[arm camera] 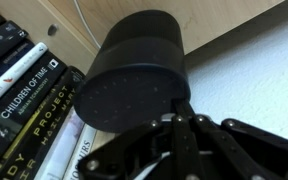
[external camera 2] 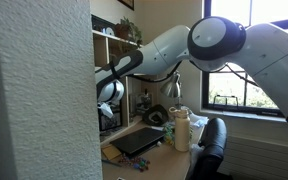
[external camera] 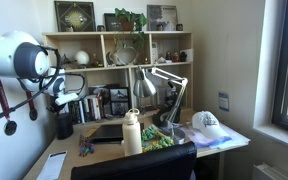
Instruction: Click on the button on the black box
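The black box is a black cylindrical speaker-like unit (arm camera: 134,70) standing by the wall next to a row of books. It also shows in the first exterior view (external camera: 64,125) (external camera 2: 106,119). My gripper (arm camera: 180,112) is shut, its fingertips pressed together and touching the unit's flat dotted top near its edge. In the first exterior view the gripper (external camera: 62,104) (external camera 2: 109,100) hangs directly above the unit. I cannot make out a separate button on the top.
Books (arm camera: 29,90) stand close beside the unit. A wooden shelf unit (external camera: 104,50) is behind. On the desk are a laptop (external camera 2: 139,140), a white bottle (external camera: 132,132), a desk lamp (external camera: 164,80) and a cap (external camera: 206,122). An office chair (external camera 2: 216,140) stands in front.
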Motion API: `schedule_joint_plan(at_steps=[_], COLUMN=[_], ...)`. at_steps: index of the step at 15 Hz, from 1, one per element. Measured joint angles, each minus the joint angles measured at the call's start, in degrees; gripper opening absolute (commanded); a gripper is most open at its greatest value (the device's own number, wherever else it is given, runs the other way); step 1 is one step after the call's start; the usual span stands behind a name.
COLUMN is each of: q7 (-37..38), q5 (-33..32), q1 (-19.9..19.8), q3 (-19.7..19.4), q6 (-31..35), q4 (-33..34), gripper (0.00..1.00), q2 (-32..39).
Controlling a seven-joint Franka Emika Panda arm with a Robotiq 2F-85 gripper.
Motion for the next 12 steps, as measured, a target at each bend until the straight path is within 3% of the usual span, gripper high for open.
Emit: schedule_joint_plan(at_steps=[12], q7=[4.84], q5=[-2.48], q1=[0.02], q3=[-0.64], q6=[0.08], q4=[0.76], gripper=[0.00], q2=[1.08])
